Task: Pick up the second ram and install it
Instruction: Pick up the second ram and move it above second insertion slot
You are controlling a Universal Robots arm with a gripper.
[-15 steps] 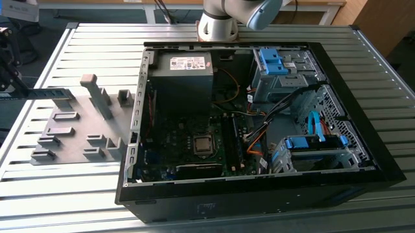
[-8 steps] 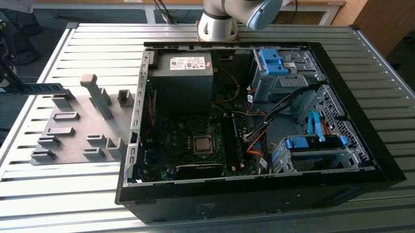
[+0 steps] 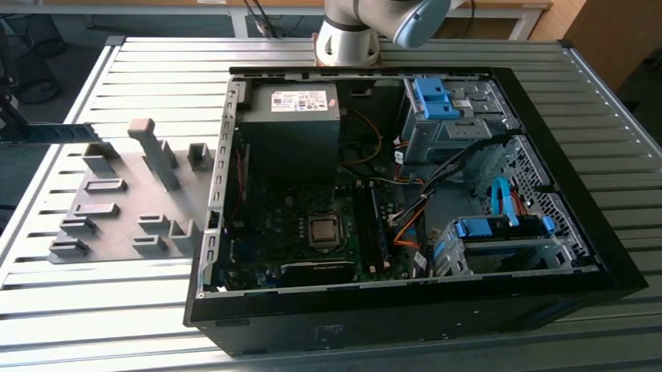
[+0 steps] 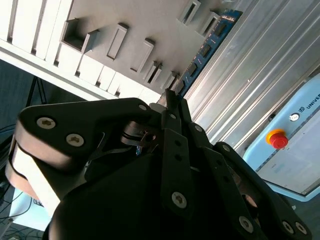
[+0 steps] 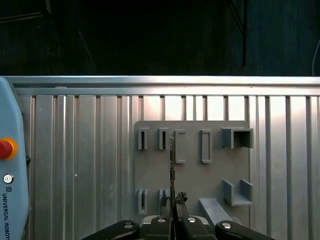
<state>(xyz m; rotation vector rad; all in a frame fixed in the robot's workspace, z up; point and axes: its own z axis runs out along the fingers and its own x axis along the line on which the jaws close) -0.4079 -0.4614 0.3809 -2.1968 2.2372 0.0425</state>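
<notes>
The second ram (image 4: 207,47), a thin blue-green board with dark chips, sticks out from my gripper (image 4: 170,97), which is shut on one end of it. In the first wrist view the ram (image 5: 172,165) shows edge-on as a thin line running out from the gripper (image 5: 172,217). It hangs above the grey holder plate (image 5: 192,175), between the slotted blocks. In the exterior view a dark strip, likely the same ram (image 3: 62,133), reaches in from that view's left edge over the holder plate (image 3: 124,201). The open computer case (image 3: 404,194) lies to the exterior view's right of the plate.
The case holds a motherboard with long memory slots (image 3: 379,225), a power supply (image 3: 294,101), loose cables and blue drive cages (image 3: 501,229). Low grey blocks (image 3: 155,151) and one tall post stand on the holder plate. A pale blue box with a red button (image 5: 5,149) lies on the slatted metal table (image 5: 75,150).
</notes>
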